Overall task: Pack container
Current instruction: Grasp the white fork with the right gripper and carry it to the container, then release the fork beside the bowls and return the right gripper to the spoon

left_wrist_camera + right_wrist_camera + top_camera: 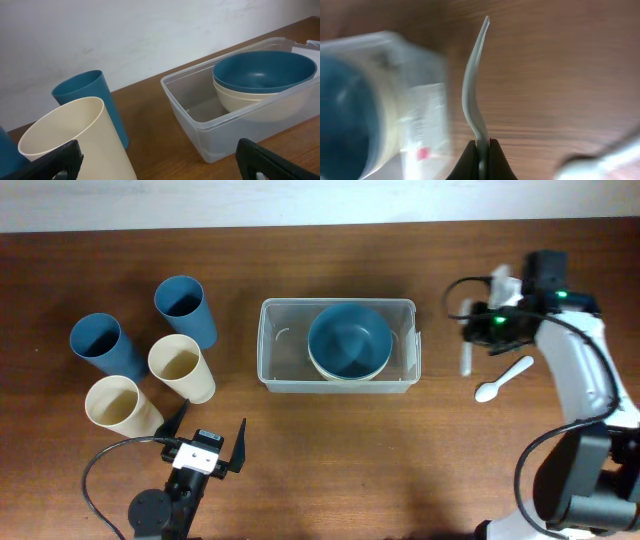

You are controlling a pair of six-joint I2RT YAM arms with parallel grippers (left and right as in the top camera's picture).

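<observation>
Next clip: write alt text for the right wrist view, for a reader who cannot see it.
The right tool is shut on a thin, pale, curved utensil, seen against the wooden table. At the blurred left side is the clear container with a blue bowl inside.

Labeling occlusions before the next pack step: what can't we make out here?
- Utensil in right gripper: right wrist, edge-on and blurred; type unclear.
- Cream bowl: overhead, blue bowl covers nearly all of it.
- Container: left wrist, far end cut by the right edge.
</observation>
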